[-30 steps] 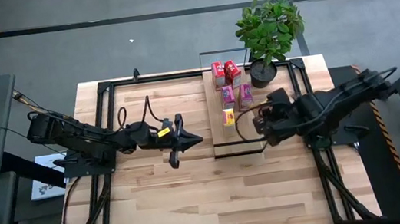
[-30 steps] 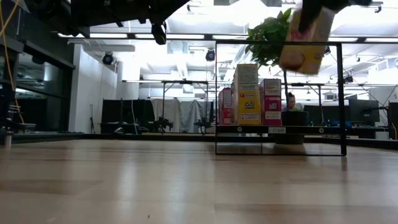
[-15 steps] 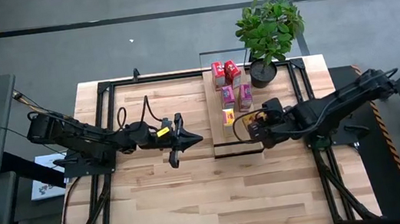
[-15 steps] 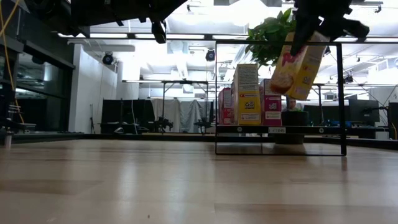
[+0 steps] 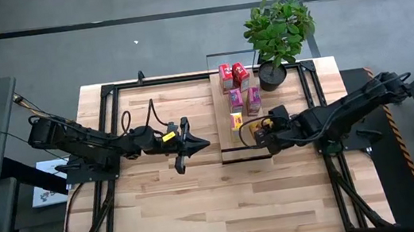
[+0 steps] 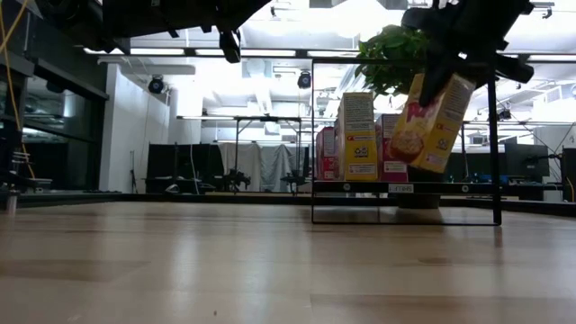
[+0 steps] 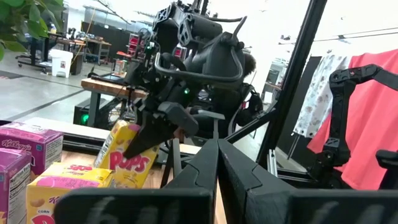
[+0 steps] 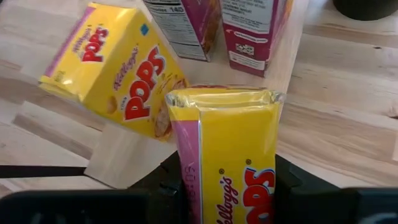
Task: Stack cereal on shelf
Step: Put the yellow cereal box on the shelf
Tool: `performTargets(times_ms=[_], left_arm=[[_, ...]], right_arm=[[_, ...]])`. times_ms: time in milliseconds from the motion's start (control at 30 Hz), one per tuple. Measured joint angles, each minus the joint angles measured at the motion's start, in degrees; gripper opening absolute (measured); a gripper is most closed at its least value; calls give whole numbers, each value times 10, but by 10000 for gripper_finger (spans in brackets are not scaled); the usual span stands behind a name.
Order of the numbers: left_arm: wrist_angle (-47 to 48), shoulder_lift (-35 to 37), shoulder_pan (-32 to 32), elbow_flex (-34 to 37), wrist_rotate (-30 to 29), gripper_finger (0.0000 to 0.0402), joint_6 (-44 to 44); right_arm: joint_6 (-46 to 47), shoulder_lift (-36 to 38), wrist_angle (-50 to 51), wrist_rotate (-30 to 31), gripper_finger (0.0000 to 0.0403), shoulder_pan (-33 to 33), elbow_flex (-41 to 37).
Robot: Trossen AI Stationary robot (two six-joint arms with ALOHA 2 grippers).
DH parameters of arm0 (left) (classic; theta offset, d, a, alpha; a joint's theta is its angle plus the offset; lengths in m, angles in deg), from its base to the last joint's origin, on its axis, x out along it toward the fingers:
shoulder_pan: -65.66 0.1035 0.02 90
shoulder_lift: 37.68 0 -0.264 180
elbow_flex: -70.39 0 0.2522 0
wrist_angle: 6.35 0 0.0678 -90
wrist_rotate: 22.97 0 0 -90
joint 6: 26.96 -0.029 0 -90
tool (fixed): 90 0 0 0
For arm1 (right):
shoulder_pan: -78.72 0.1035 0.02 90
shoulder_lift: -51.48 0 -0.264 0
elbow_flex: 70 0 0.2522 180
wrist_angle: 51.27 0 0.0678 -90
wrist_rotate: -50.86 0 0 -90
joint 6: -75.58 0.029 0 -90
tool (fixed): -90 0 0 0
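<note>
The shelf (image 5: pixel 231 143) is a narrow light-wood plank in a black frame at the table's far right. On it stand two red boxes (image 5: pixel 232 73), two pink-purple boxes (image 5: pixel 244 97) and one yellow box (image 5: pixel 236 120). My right gripper (image 5: pixel 264 132) is shut on a second yellow cereal box (image 6: pixel 434 121) over the shelf's near part. My left gripper (image 5: pixel 204 142) is shut and empty at the table's middle, pointing toward the shelf. My right gripper pinches the yellow box between its two fingers (image 8: pixel 163 180), one on each of two opposite sides (image 8: pixel 186 168), near the box's upper end (image 6: pixel 454 83). The fingers come from the table's right, slanting down. The box hangs tilted below them, clear of the shelf.
A potted green plant (image 5: pixel 277 30) stands at the shelf's far right. A black frame (image 6: pixel 405 135) rises over the shelf. Bare wooden tabletop (image 5: pixel 171 209) lies near and left of the shelf.
My right gripper has gone down and toward the table's left, over the shelf, with the yellow box. The box has come lower and hangs tilted, still clear of the shelf.
</note>
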Motion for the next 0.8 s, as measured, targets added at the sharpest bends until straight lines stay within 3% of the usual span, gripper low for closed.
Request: performTargets(times_ms=[333,800], left_arm=[[0,0,0,0,0,0,0],[0,0,0,0,0,0,0]], right_arm=[[0,-4,-14,16,119,-4,-2],[0,-41,-16,-8,189,-35,-2]])
